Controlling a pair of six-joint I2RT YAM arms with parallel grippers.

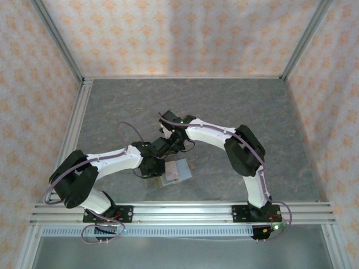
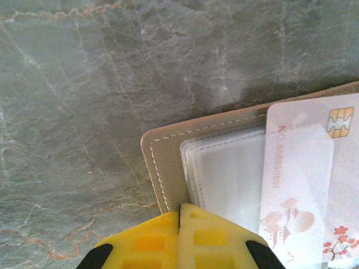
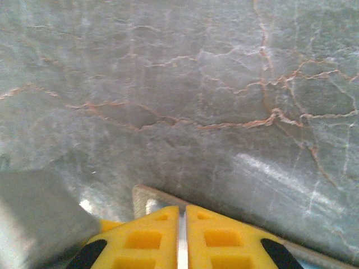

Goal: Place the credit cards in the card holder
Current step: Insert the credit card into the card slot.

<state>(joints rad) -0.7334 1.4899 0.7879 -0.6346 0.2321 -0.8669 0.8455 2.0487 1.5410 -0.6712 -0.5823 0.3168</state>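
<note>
The card holder [image 2: 168, 157] lies open on the table, tan with white stitching and clear plastic sleeves [image 2: 224, 174] inside. A pale credit card [image 2: 305, 168] with a gold chip and flower print lies over the sleeves on the right. My left gripper [image 2: 180, 208] is shut, its tips at the holder's near edge where leather meets sleeve. My right gripper [image 3: 182, 208] is shut just above a corner of the holder [image 3: 147, 197]. From above, both grippers [image 1: 156, 167] [image 1: 170, 156] meet over the holder [image 1: 182, 168].
Grey marbled tabletop [image 2: 84, 84] stretches all round the holder. A blurred grey part [image 3: 33, 218] sits close on the left of the right wrist view. Patterned walls [image 1: 179, 33] enclose the table, and a metal rail [image 1: 185, 210] runs along the near edge.
</note>
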